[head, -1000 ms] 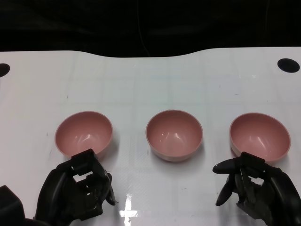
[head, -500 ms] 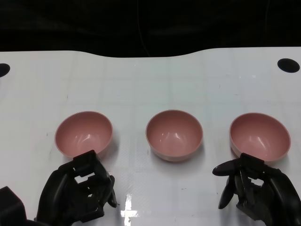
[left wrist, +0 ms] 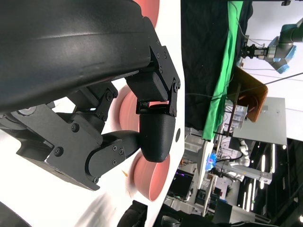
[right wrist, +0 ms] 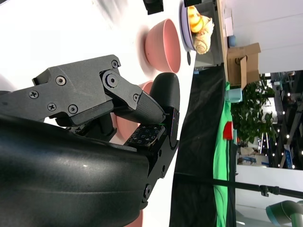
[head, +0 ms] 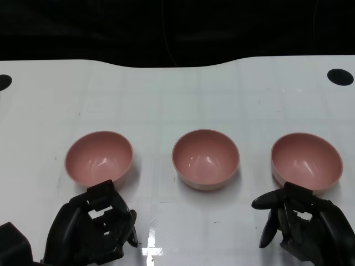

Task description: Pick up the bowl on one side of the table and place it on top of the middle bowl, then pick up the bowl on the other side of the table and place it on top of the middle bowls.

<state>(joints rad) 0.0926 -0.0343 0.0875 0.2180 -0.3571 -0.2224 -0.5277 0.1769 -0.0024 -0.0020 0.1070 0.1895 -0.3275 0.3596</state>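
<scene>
Three pink bowls stand in a row on the white table: the left bowl, the middle bowl and the right bowl. All are upright, empty and apart from each other. My left hand hovers just on the near side of the left bowl, its fingers loosely bent and holding nothing. On the near side of the right bowl is my right hand, thumb stretched out and palm empty. In the right wrist view a pink bowl shows beyond the fingers.
A black round hole sits at the table's far right, another at the far left edge. The table's far edge curves along a black backdrop. White tabletop lies between the bowls and beyond them.
Both hands have drifted slightly toward the table's near edge. The bowls have not moved.
</scene>
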